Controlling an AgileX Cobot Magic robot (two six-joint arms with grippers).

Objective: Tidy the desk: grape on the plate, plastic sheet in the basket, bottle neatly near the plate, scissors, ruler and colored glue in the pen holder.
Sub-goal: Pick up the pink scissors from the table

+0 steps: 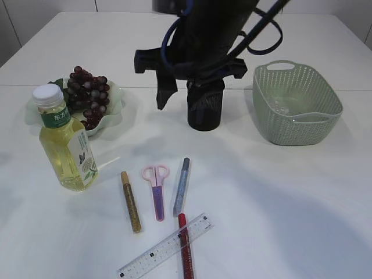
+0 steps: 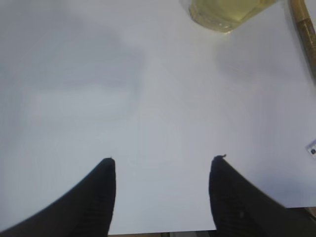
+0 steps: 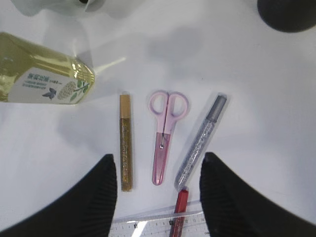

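Our right pincer hangs with jaws apart and empty, directly above the pink-handled plastic scissors, whose long axis runs twelve to six, loops at twelve. They lie between the gold glitter glue stick and the silver one. We judge the right arm nearer than the left.

bottle | green label: white characters, unreadable | ruler: printed marks, illegible
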